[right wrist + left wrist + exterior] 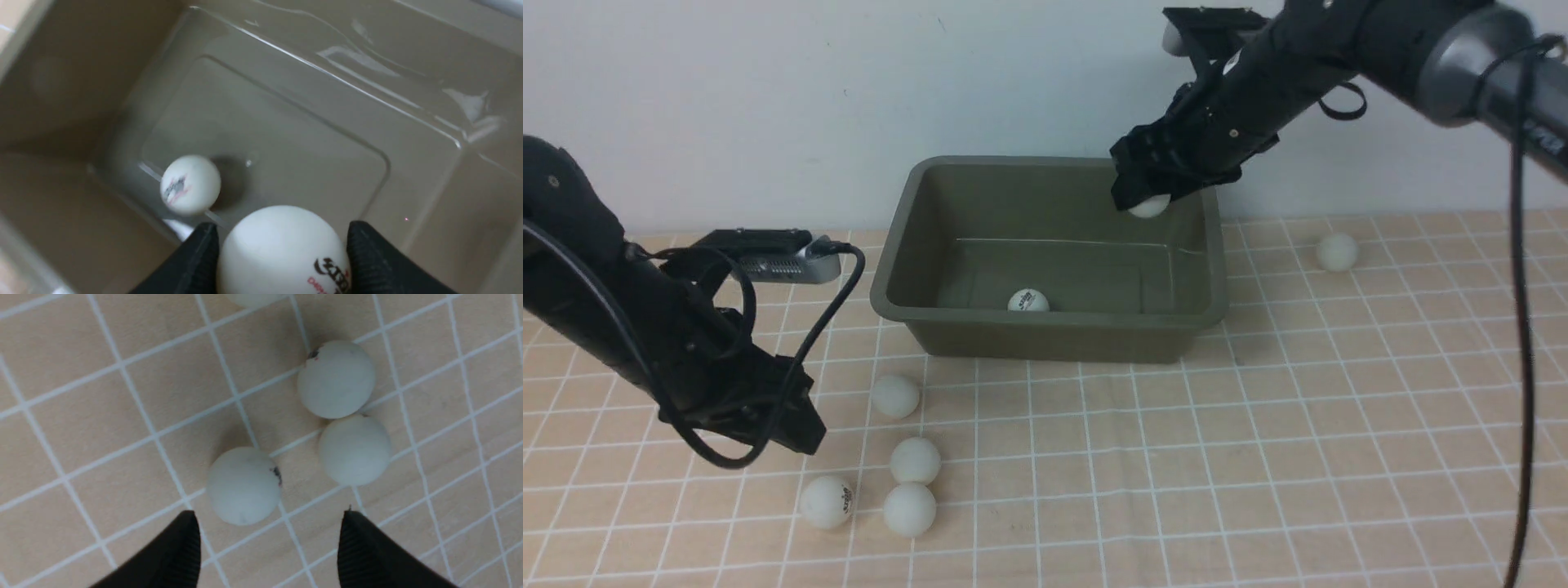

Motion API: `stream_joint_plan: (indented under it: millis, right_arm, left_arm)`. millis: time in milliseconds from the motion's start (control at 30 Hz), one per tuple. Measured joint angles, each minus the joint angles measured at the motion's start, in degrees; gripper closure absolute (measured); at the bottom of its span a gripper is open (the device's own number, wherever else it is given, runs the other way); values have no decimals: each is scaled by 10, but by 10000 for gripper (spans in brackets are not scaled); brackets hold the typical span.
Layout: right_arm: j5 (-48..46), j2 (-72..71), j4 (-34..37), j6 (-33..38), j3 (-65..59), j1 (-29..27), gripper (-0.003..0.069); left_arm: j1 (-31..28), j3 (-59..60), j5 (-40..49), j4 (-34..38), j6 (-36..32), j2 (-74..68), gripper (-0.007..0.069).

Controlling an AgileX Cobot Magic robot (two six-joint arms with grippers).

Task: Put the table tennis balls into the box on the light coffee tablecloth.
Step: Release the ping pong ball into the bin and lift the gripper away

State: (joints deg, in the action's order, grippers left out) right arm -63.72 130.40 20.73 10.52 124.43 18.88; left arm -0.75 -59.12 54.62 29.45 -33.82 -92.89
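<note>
The olive-green box (894, 245) stands at the back of the light coffee tablecloth (1176, 457). One table tennis ball (1028, 301) lies on its floor near the front wall. My right gripper (1147, 200) hangs over the box's far right part, shut on another ball (282, 253) with a dark logo. Several balls lie on the cloth at front left, among them one with a logo (827, 501) and two touching (915, 461). My left gripper (796, 429) hovers just above them, open and empty; the nearest ball (244, 486) lies ahead of its fingertips (186, 535). A lone ball (1337, 251) rests to the right of the box.
A pale wall rises right behind the box. A thick black cable (833, 327) loops from my left arm over the cloth beside the box's left wall. The right arm's cable (1521, 343) hangs down at the far right.
</note>
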Motion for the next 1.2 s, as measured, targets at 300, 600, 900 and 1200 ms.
stream_joint_plan:
  millis: [300, 600, 900, 1200]
  right_arm:
    - [-47, 127, -4, -11, 144, 2, 296]
    - [-34, 134, -5, -7, 150, 4, 296]
    - [-29, 134, 0, -4, 150, 4, 296]
    - [-27, 135, 2, 10, 150, 10, 293]
  left_arm:
    - [0, 15, -31, 15, -50, 1, 246]
    - [40, 15, -66, -38, -70, -12, 184]
    - [59, 15, -74, -114, -22, -66, 176]
    - [59, 15, -72, -118, -10, -66, 176]
